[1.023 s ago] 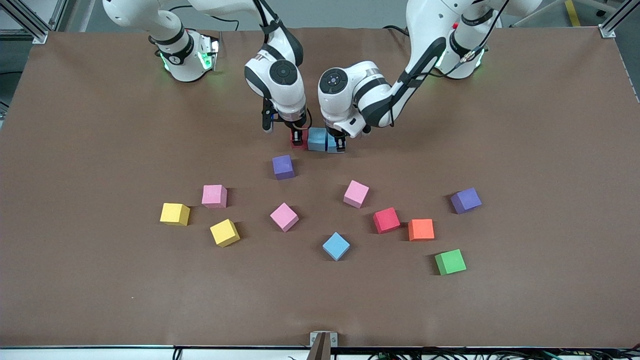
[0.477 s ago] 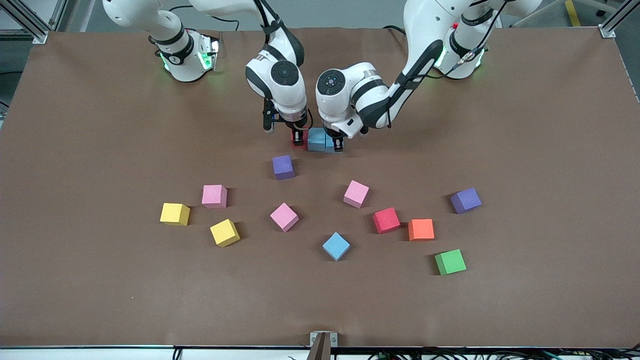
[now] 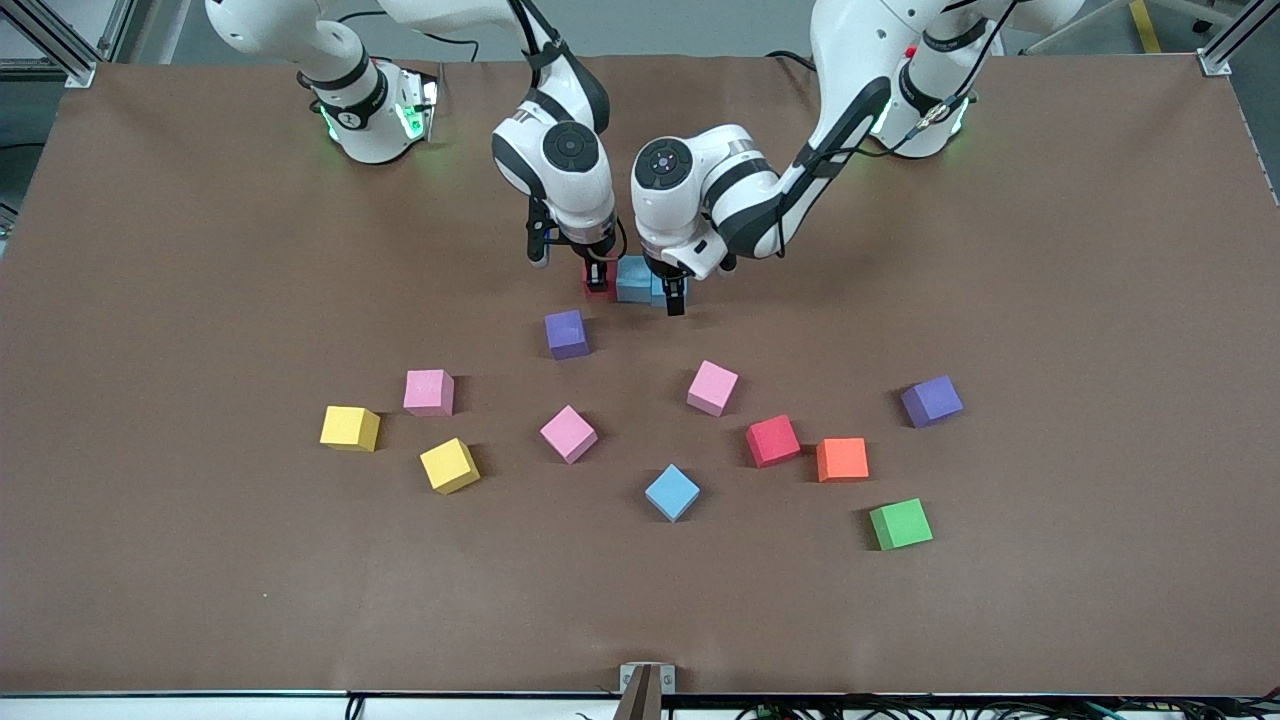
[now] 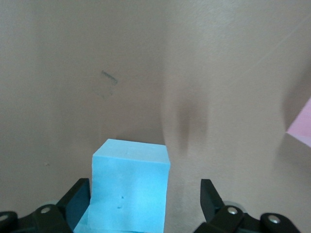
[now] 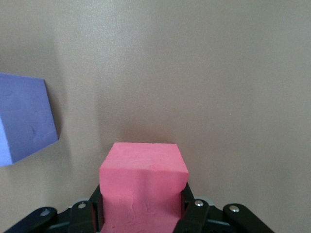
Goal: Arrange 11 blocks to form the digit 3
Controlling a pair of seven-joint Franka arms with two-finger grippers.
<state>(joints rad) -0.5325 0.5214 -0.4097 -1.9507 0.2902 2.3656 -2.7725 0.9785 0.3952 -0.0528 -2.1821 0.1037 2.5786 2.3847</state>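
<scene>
Spreading its fingers wide, the left gripper (image 3: 672, 297) is letting go of the blue block (image 4: 130, 187), now resting beside the middle blue block (image 3: 633, 279), while the right gripper (image 3: 597, 274) is clamping the red block (image 5: 144, 187) against that block's opposite face, starting the digit's first bar.

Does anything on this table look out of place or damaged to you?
Nothing looks damaged. One oddity: a single green foam cube lies among the loose cubes, nearest the front camera at the left arm's end, and no other cube shares its colour. The loose cubes lie scattered at mixed angles.
</scene>
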